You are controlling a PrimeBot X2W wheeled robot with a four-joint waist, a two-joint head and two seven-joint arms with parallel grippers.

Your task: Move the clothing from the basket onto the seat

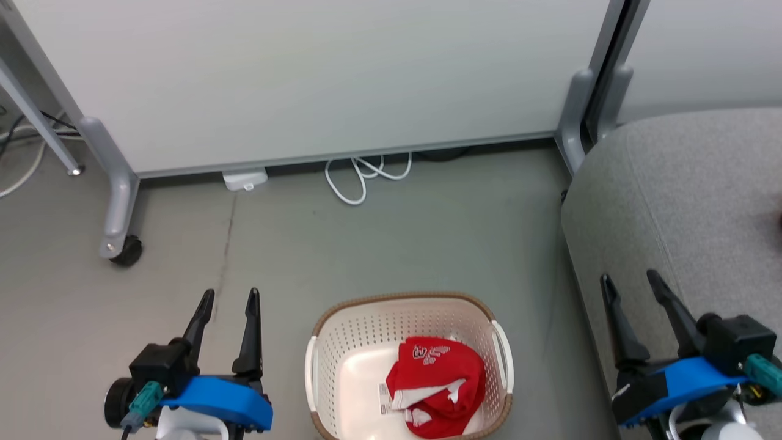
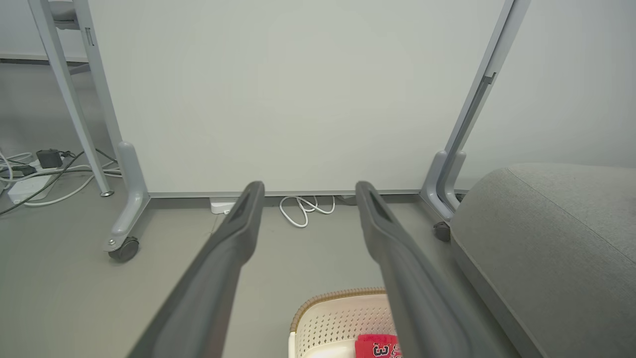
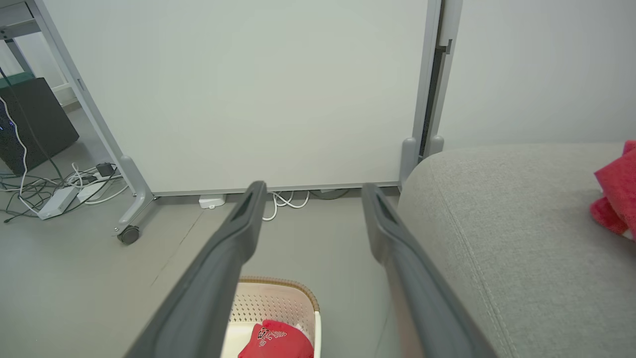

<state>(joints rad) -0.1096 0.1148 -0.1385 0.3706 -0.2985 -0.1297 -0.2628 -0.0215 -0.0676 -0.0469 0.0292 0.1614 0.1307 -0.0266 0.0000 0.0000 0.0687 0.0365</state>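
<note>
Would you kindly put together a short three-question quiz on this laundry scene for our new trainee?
1. True or false: the left gripper is shut on fabric.
2. In the head view, the red garment lies: A) on the floor; B) in the basket; C) on the sofa.
3. In the right wrist view, what lies on the sofa near that view's right edge?
Key: 1. False; its fingers stand apart with nothing between them. 2. B. 3. A second red garment.
</note>
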